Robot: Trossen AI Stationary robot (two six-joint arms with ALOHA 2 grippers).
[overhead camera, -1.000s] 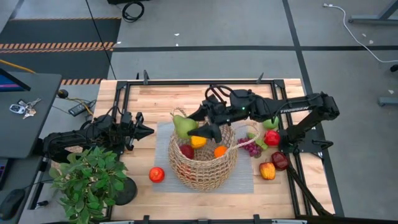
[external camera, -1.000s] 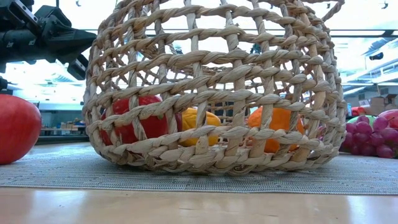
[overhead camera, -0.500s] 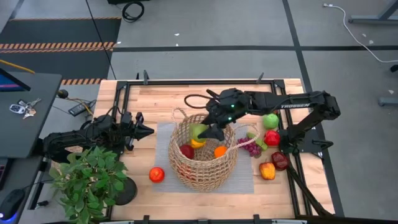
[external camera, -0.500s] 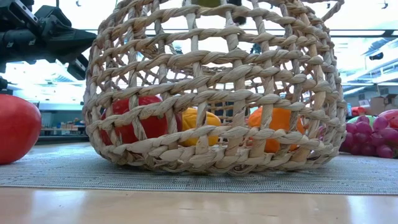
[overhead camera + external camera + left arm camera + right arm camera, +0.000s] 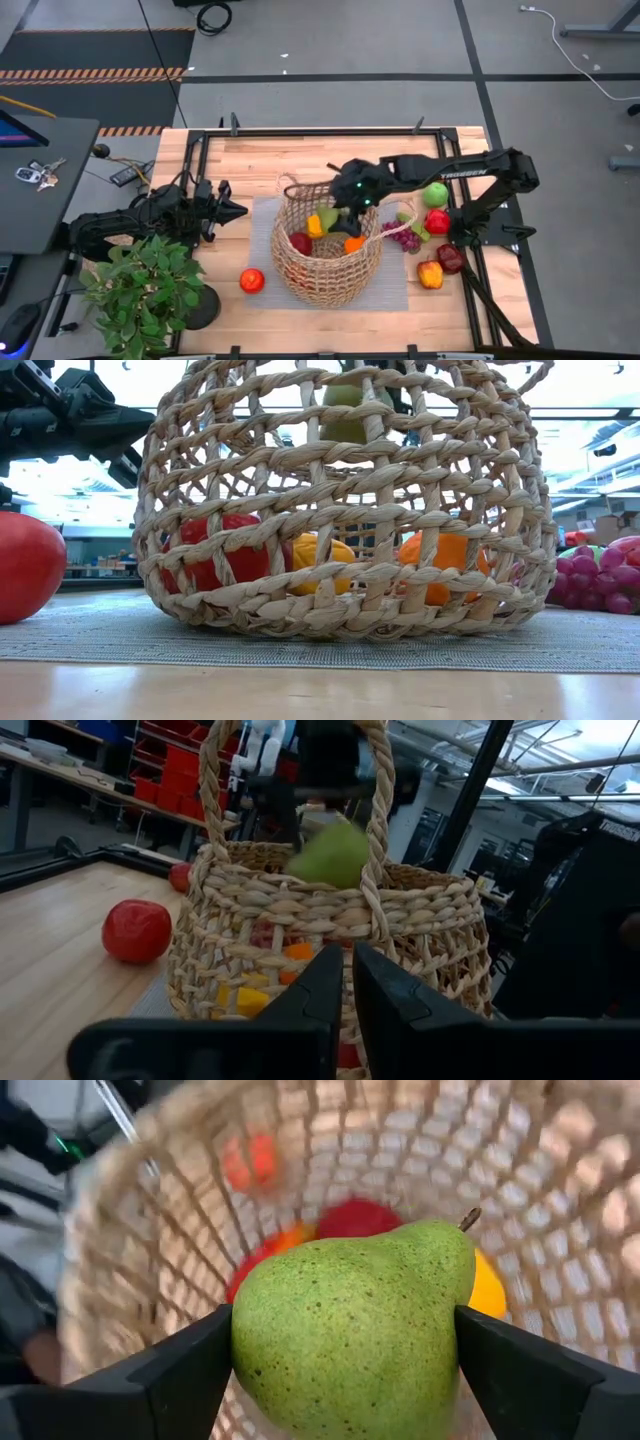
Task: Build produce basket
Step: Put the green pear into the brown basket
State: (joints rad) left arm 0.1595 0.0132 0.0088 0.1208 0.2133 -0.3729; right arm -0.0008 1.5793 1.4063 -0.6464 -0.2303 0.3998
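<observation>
- Step in hand: putting a green pear (image 5: 350, 1335) into the basket (image 5: 325, 270); the right gripper (image 5: 343, 212) sits over the basket mouth, centre of the high view, its fingers (image 5: 170, 1375) spread wide and pinching the pear on both sides.
- Pear is not let go yet; in the low view it shows through the weave near the upper rim, centre top of the frame, well above the fruit on the bottom.
- Basket stands on a grey mat (image 5: 262, 235), middle of the table (image 5: 250, 160); already inside: a red fruit (image 5: 215, 550), a yellow pepper (image 5: 318, 555), an orange (image 5: 445, 560).
- Left gripper (image 5: 235, 210) waits left of the basket, fingers pressed together, holding nothing.
- Still outside: red apple (image 5: 251, 280) lower left of the basket; grapes (image 5: 403, 238), green apple (image 5: 435, 194) and other red pieces to the right.
- Next move, I judge: lower a bit, open the fingers, lift clear of the rim and handle, then fetch another piece.
</observation>
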